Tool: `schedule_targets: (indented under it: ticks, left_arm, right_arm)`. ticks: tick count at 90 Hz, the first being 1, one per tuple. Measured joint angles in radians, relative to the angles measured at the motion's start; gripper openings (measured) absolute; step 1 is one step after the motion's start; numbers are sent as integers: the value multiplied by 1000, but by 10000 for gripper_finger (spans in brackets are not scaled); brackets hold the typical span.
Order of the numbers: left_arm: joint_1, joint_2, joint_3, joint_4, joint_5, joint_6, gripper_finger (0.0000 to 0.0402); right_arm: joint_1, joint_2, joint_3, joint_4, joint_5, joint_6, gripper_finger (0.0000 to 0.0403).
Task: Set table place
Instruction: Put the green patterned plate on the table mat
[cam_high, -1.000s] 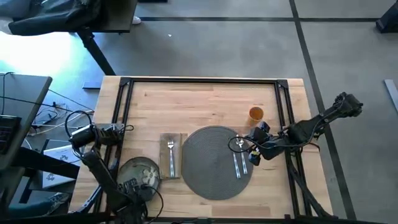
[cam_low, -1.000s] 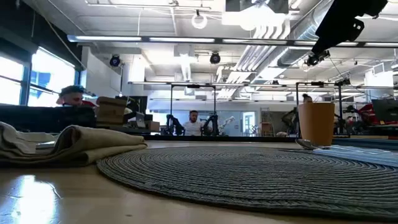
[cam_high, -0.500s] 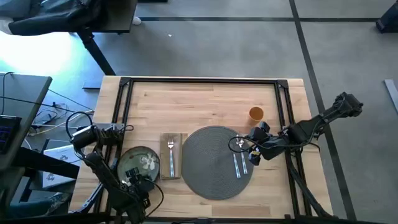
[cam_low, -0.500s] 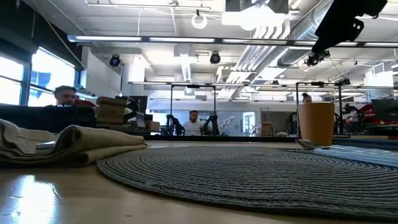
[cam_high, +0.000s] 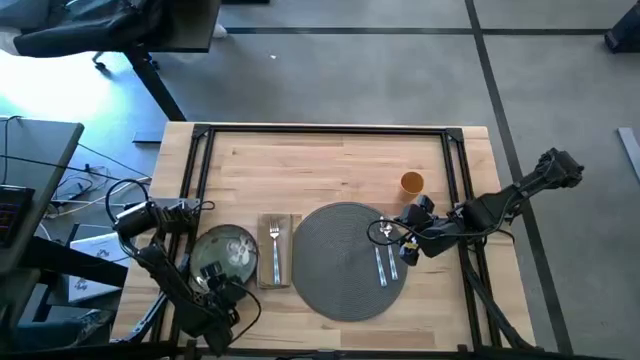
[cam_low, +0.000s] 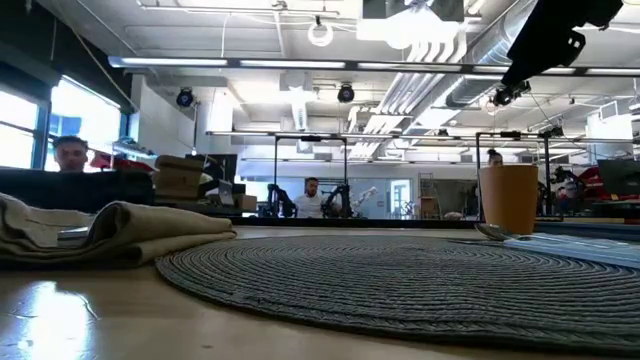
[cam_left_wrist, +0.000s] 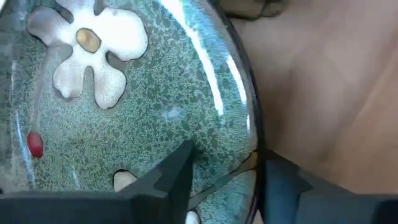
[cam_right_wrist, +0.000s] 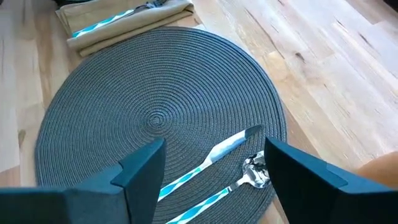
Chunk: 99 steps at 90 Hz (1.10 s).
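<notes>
Worktop (cam_high: 330, 160): light-wood plank top with a thin black frame; carries every item below; bare wood across its far half.
Placemat (cam_high: 345, 260): round, dark-grey, woven; lies flat near the front edge, about mid-width; the low view shows its ribbed weave filling the foreground (cam_low: 400, 285).
Left arm: comes in over the front-left corner of the worktop; left gripper (cam_high: 215, 283) sits at the near rim of the plate.
Left fingers (cam_left_wrist: 168, 180): clamped across the plate's rim, one dark finger over the plate's inner face, the other outside the rim above bare wood.
Right arm: reaches in from the right side; right gripper (cam_high: 400, 245) hangs over the right edge of the placemat, above the knife and spoon.
Right fingers (cam_right_wrist: 146, 165): spread wide apart, holding nothing; placemat and cutlery show between them.
Plate (cam_high: 226, 255): green, speckled, with white flowers; just left of the napkin, well off the placemat; whether it rests on the wood or is lifted I cannot tell.
Napkin (cam_high: 274, 250): tan cloth, folded to a narrow strip; lies just left of the placemat; seen as a soft fold in the low view (cam_low: 110, 230).
Fork (cam_high: 274, 252): silver; lies lengthwise on the napkin, tines toward the far side.
Knife (cam_high: 381, 265): silver; on the right part of the placemat.
Spoon (cam_high: 390, 250): silver; beside the knife, on its outer side.
Cup (cam_high: 411, 183): small, orange; upright on bare wood beyond the placemat's right edge.
</notes>
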<state>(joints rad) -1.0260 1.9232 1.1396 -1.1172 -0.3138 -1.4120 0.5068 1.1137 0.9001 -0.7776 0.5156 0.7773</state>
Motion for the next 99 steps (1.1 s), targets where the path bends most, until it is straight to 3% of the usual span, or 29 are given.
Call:
schedule_targets:
  ticks: [14,38,62,99]
  left_arm:
    - [4,2,-4,-43,-30,34,16]
    - [4,0,6,-74,-31,41,13]
    - [21,-2,125,-247,-43,98,3]
    - [88,-4,257,-426,-167,189,2]
  right_arm:
    - [0,0,0,0,2,0,250]
    - [0,0,0,-1,3,4,250]
    - [0,0,0,-1,6,4,250]
    - [0,0,1,-4,9,8,250]
